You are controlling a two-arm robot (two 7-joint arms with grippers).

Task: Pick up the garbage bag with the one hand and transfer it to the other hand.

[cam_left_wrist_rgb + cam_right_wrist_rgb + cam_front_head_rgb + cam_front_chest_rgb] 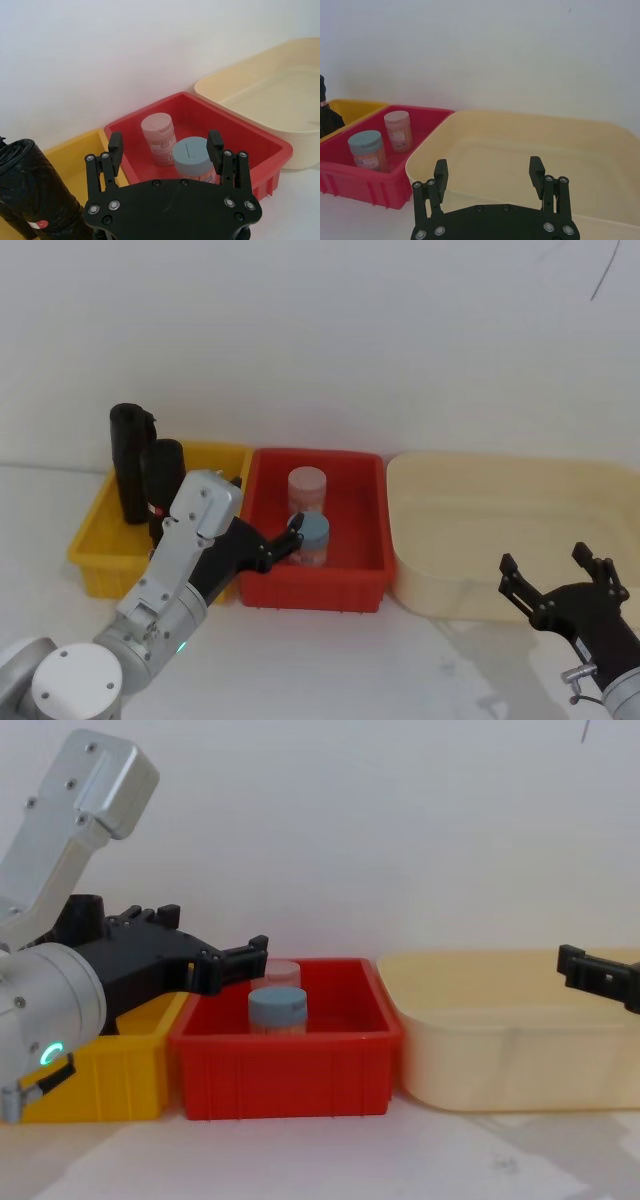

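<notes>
The garbage bag (164,478) stands upright in the yellow bin (92,550) — long axis vertical, red-white mark low on its near side, beside a lumpier black roll (128,462). The left end effector (292,532), fingers spread, hangs over the red bin (312,590), apart from the bag. The right end effector (545,560) — also spread — hovers by the cream tub (440,595).
</notes>
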